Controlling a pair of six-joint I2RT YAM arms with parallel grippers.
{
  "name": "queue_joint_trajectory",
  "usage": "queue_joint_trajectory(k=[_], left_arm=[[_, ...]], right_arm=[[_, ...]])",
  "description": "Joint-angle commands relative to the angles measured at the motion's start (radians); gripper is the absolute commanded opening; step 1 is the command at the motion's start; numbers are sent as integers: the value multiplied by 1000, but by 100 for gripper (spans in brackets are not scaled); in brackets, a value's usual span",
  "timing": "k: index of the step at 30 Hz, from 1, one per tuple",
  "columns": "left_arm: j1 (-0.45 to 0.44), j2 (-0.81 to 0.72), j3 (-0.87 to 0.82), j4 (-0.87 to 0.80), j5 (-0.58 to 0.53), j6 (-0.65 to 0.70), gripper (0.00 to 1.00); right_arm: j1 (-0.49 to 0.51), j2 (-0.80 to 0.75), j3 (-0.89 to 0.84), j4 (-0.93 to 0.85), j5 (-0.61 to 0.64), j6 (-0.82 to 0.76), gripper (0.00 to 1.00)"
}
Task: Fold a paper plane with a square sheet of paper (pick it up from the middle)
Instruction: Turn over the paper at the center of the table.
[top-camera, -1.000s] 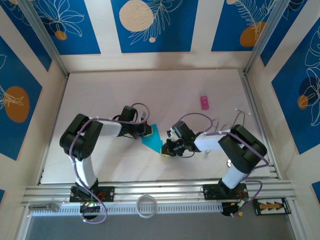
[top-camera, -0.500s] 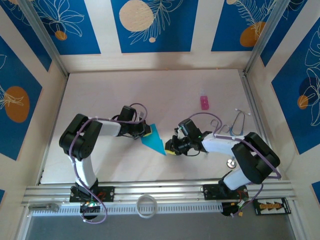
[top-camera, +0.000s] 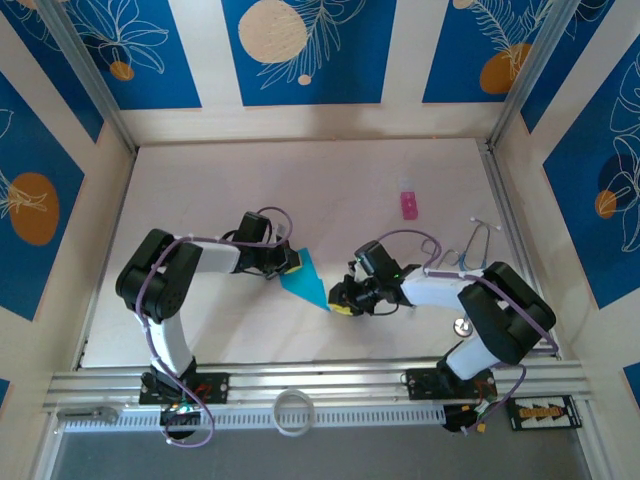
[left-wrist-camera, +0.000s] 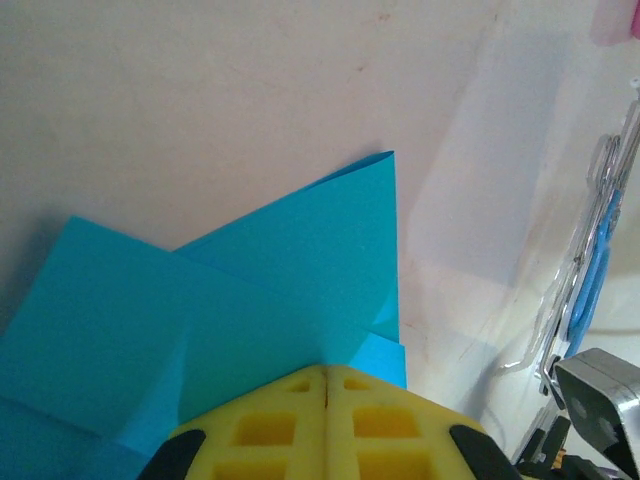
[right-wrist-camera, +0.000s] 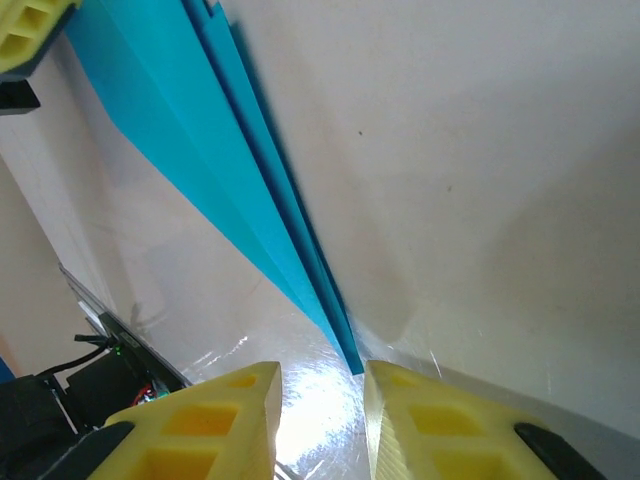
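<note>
The square sheet of paper (top-camera: 306, 281) is cyan-blue and folded into a slim pointed shape, lying low over the table with its tip toward the near right. My left gripper (top-camera: 289, 262) is shut on its wide end. In the left wrist view the yellow fingers (left-wrist-camera: 290, 425) meet tight, with folded paper (left-wrist-camera: 250, 290) spreading out ahead of them. My right gripper (top-camera: 340, 298) stands open at the tip. In the right wrist view the layered paper (right-wrist-camera: 220, 170) runs down to a point just ahead of the right gripper (right-wrist-camera: 320, 385), close to the right finger, without being gripped.
A small pink object (top-camera: 408, 205) lies at the back right of the table. Looped cables (top-camera: 470, 245) trail by the right arm. A white ring (top-camera: 292, 412) sits on the metal rail (top-camera: 330, 385) along the near edge. Patterned blue walls enclose the table.
My right gripper has opened and let go of the paper's tip, and has risen slightly. The paper now shows as a longer, sharper point. The left gripper stays shut.
</note>
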Motion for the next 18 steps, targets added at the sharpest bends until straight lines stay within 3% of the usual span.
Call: queue_joint_trajectory(k=[1,8,18], left_arm=[[13,-5,-17,-49,-43,-22,5],[13,-3,-14,-52,-37,-19,5],[13,4,-15,-50,-33,-19,5]], right_arm=[[22,1,8,-38,45,13,28],[56,23,9,-31,86,27,29],[58,34,-29,121,69,70,26]])
